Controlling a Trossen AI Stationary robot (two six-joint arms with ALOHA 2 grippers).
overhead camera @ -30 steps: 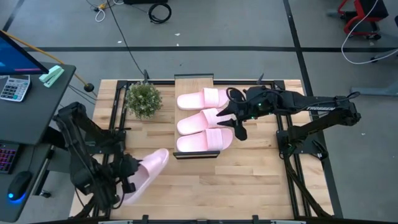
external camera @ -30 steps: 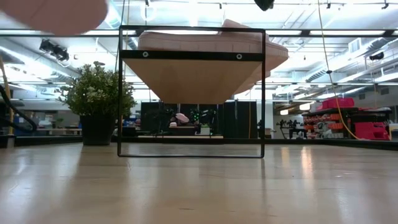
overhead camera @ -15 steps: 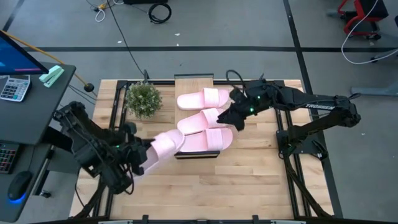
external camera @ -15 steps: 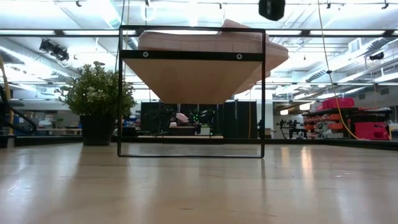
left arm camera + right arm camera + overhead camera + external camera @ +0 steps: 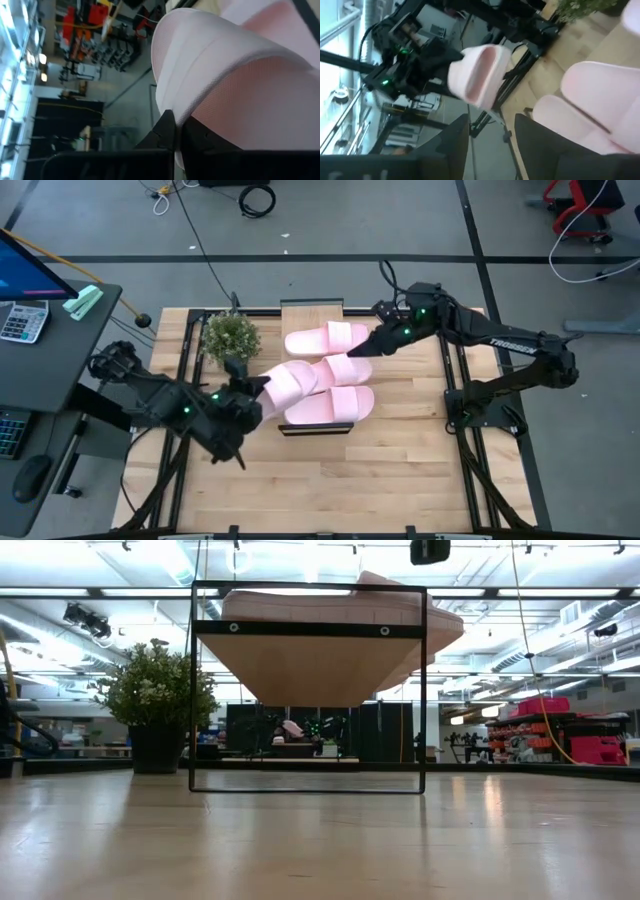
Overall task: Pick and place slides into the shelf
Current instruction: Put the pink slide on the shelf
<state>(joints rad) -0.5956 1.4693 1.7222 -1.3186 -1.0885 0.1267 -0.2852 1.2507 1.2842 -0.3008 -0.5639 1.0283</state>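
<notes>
Pink foam slide sandal [image 5: 285, 383] clamped in my left gripper [image 5: 252, 395], fingers closed on its strap's side edge, toe over light wood plank shelf with thin black frame [image 5: 312, 310]. Three more pink slides [image 5: 330, 371] lie on shelf. High view: my right gripper [image 5: 378, 346] hangs by shelf's right side, fingers apart, nothing held. Small green potted plant [image 5: 231, 339] left of shelf.
Low view: shelf plank [image 5: 308, 655] carries slides above tabletop.
Left wrist view: pink slide [image 5: 235, 85] fills about right half of frame, pinched.
Right wrist view: held slide [image 5: 477, 75] seen beyond my parted fingers [image 5: 451, 142].
</notes>
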